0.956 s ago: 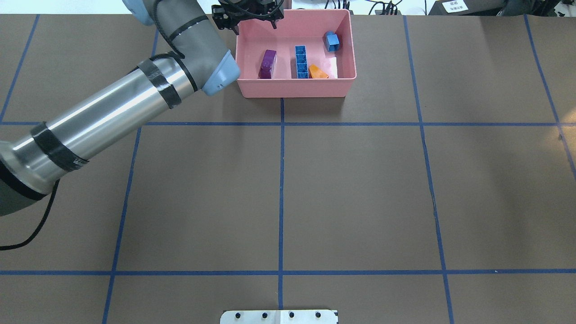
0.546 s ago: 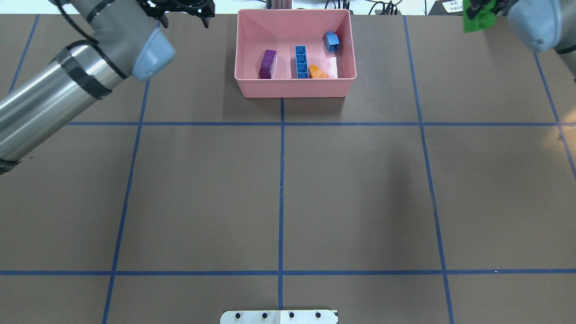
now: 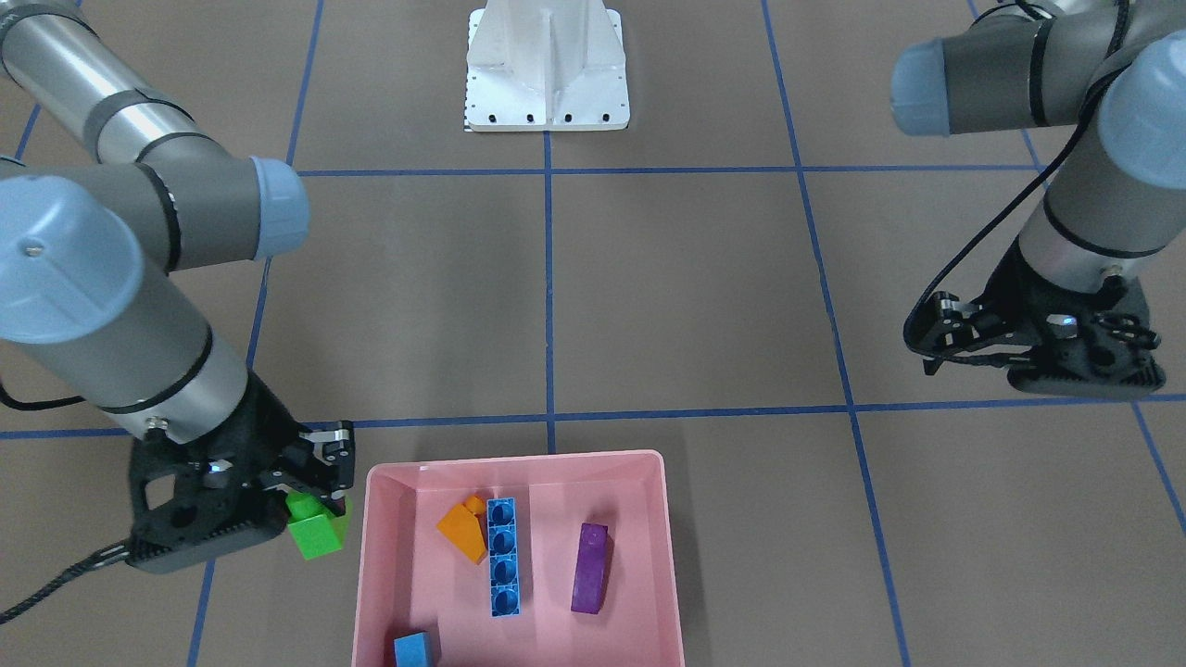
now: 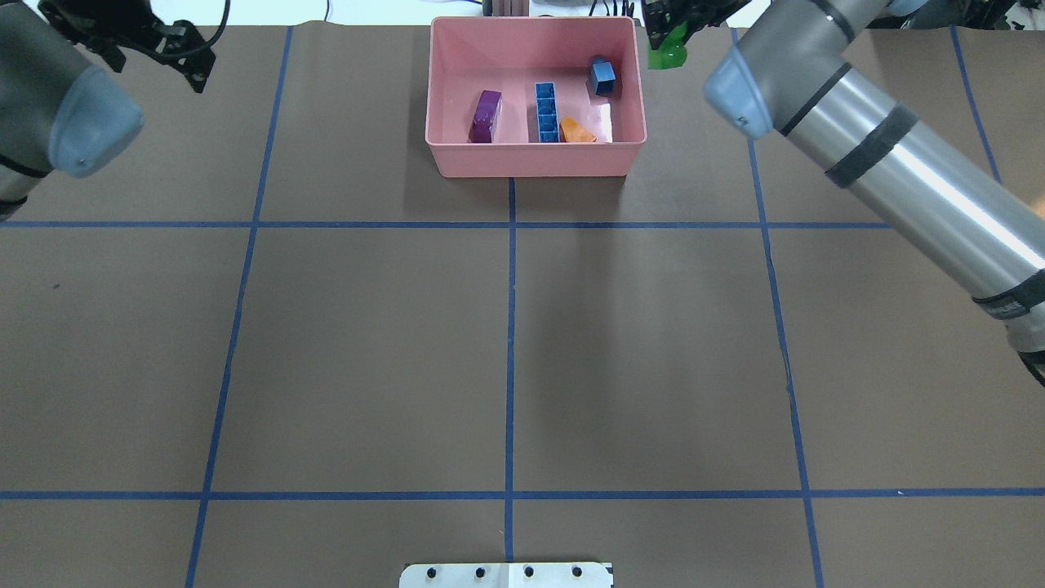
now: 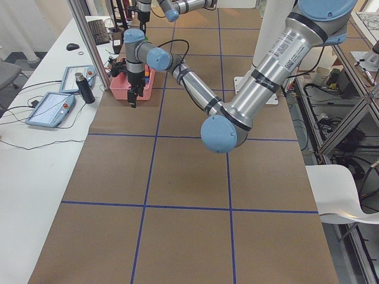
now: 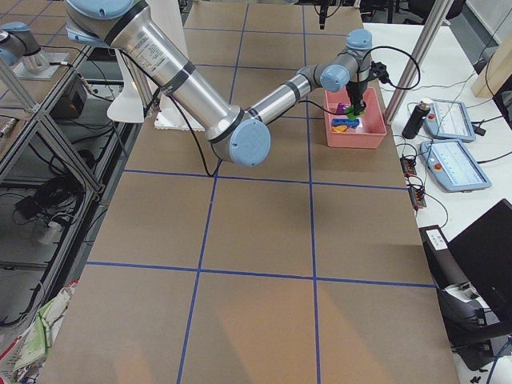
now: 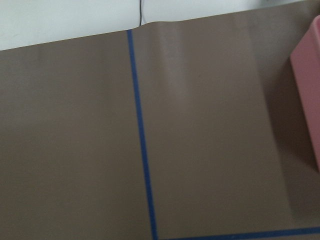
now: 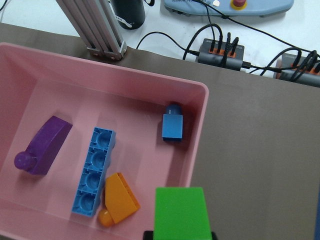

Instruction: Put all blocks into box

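- Box [image 4: 531, 163] is sitting on the worktop's far side, with four blocks [image 4: 546, 112] lying inside.
- Left fingers [image 4: 196, 75] are hanging spread and empty, well apart from it.
- Right fingers [image 3: 315, 477] are pinching the green block [image 3: 315, 537] just outside the wall; it is needing a carry over the rim before release.

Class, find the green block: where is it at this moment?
In the front-facing view the green block sits lower left, held in the right gripper, just outside the pink box's rim on the robot's right side.
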